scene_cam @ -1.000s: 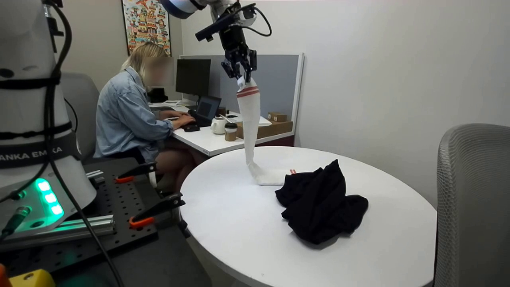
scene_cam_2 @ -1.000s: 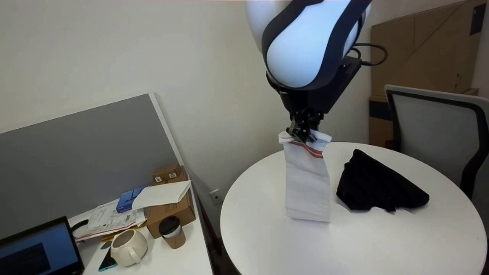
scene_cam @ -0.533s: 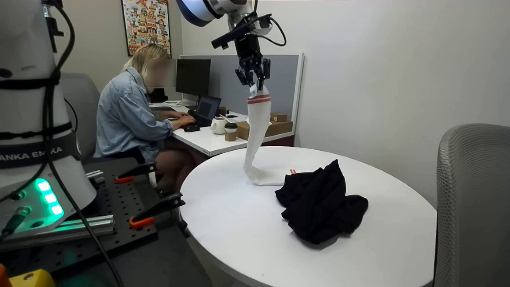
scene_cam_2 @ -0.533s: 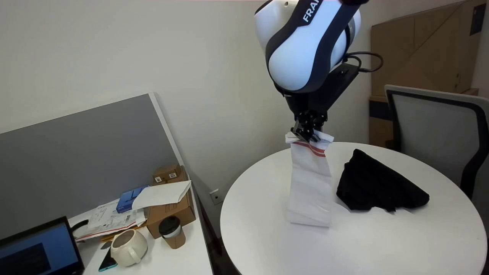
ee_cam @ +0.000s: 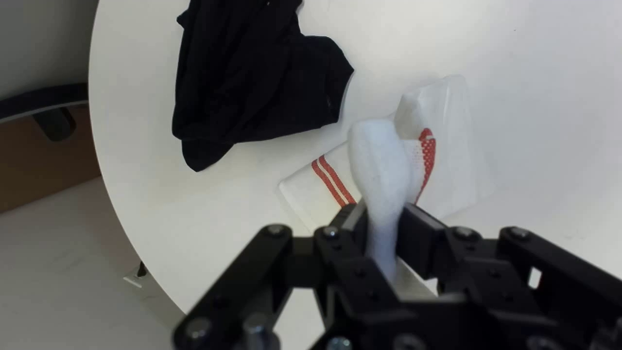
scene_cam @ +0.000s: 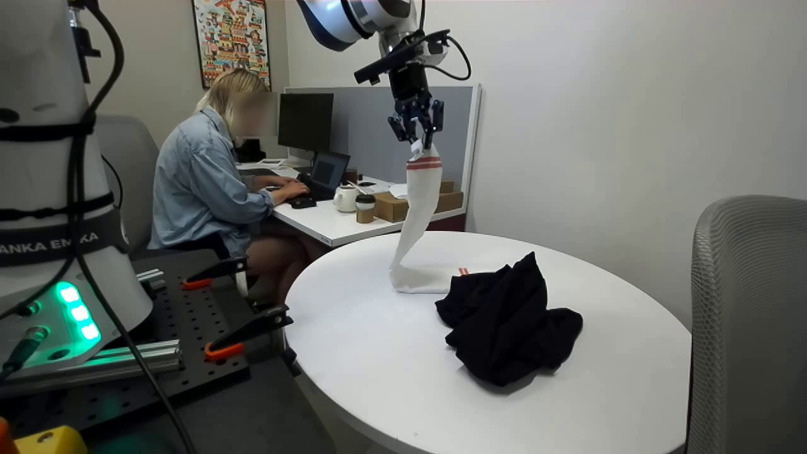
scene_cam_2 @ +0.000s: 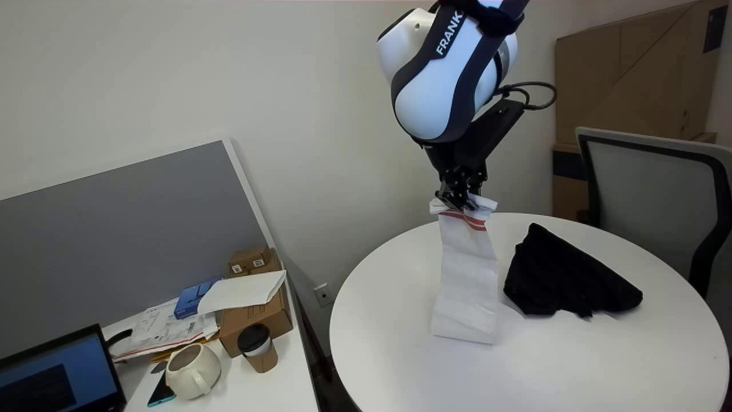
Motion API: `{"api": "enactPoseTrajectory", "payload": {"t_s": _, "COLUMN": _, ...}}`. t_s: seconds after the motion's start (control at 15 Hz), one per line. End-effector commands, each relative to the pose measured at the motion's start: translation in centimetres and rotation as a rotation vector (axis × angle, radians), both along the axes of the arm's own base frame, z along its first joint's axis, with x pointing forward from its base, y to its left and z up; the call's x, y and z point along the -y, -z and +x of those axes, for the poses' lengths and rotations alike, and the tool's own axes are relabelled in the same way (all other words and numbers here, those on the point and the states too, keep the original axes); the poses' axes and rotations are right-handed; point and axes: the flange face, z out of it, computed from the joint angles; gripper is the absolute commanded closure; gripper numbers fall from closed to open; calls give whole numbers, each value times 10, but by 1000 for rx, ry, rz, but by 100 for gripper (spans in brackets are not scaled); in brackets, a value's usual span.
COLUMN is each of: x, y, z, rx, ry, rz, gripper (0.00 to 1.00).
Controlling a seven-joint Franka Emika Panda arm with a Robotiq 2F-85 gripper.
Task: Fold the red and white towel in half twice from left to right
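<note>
On the left in an exterior view stood the white base of the robot (scene_cam: 116, 284). To the right of it, a person (scene_cam: 198, 180) in blue sat at a desk (scene_cam: 321, 228) with a laptop (scene_cam: 329, 170), a white mug (scene_cam: 345, 200) and a brown cup (scene_cam: 365, 210). Further to the right, the gripper (scene_cam: 421, 145) was clamped on the upper end of the red and white towel (scene_cam: 422, 192), which hung down from it, while the towel's lower part lay on the round table (scene_cam: 359, 334). Next came the black cloth (scene_cam: 507, 321), crumpled near the towel but apart from it, as the wrist view showed. On the far right was a grey chair (scene_cam: 750, 302).
</note>
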Motion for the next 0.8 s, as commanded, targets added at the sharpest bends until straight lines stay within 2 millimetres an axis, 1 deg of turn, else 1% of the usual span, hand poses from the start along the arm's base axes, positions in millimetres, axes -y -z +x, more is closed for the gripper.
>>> {"api": "enactPoseTrajectory", "payload": {"t_s": 0.0, "x": 1, "y": 12, "z": 24, "rx": -42, "ry": -41, "rz": -47, "gripper": 90}}
{"api": "enactPoseTrajectory", "payload": {"t_s": 0.4, "x": 8, "y": 41, "z": 52, "rx": -115, "ry": -121, "rz": -89, "gripper": 90}}
{"api": "enactPoseTrajectory", "payload": {"t_s": 0.73, "x": 13, "y": 66, "z": 70, "rx": -162, "ry": -202, "rz": -98, "gripper": 90}}
